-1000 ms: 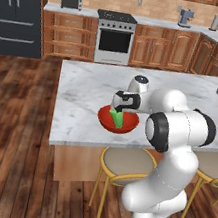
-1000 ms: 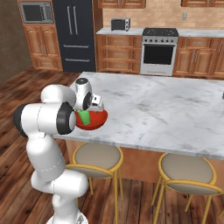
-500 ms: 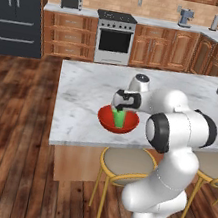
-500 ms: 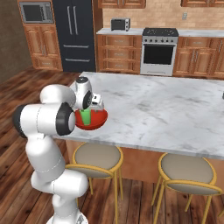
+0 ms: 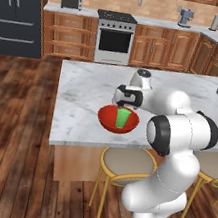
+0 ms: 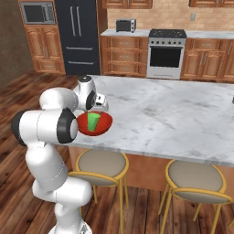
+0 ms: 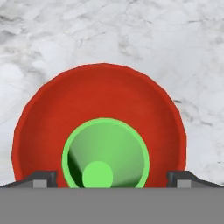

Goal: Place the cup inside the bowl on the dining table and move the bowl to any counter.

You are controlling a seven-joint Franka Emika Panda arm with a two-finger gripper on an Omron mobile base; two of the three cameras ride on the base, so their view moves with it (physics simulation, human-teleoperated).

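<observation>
Cup [image 7: 105, 154]: its near side is cut off at the bottom of the hand view.
Bowl [image 6: 103, 123]: its left rim hides behind the arm.
Gripper [image 5: 123, 105]: fingertips wide apart.

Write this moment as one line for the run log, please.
cup: upright inside bowl | bowl: on dining table, near front edge | gripper: open, above cup, holding nothing | next: probably grasp bowl
</observation>
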